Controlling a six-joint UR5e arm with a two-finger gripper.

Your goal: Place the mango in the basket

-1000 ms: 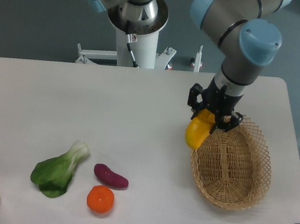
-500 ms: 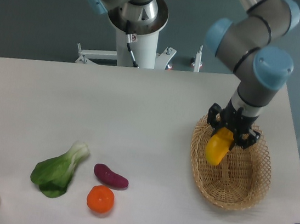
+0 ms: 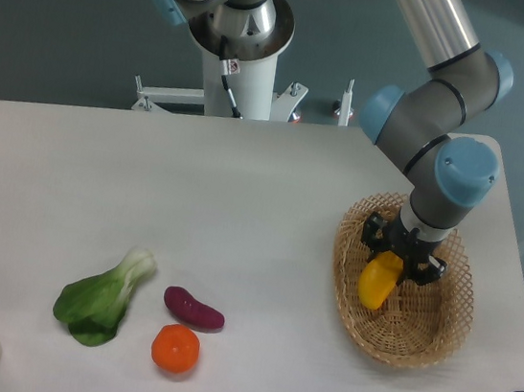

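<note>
Holding my tool clamped on the smooth oblong yellow mango's upper end, low inside the oval tan wicker basket at right of frame, I judge its firm skin slippery.

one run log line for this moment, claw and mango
phase: placing | claw: shut on mango | mango: low inside basket, not released | other produce: untouched on table

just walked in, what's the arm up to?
The gripper is shut on the mango and holds it low inside the wicker basket at the table's right side; it has not let go yet. Off to the left on the table lie a leafy green vegetable, a purple vegetable and an orange fruit, none of them being handled.
</note>
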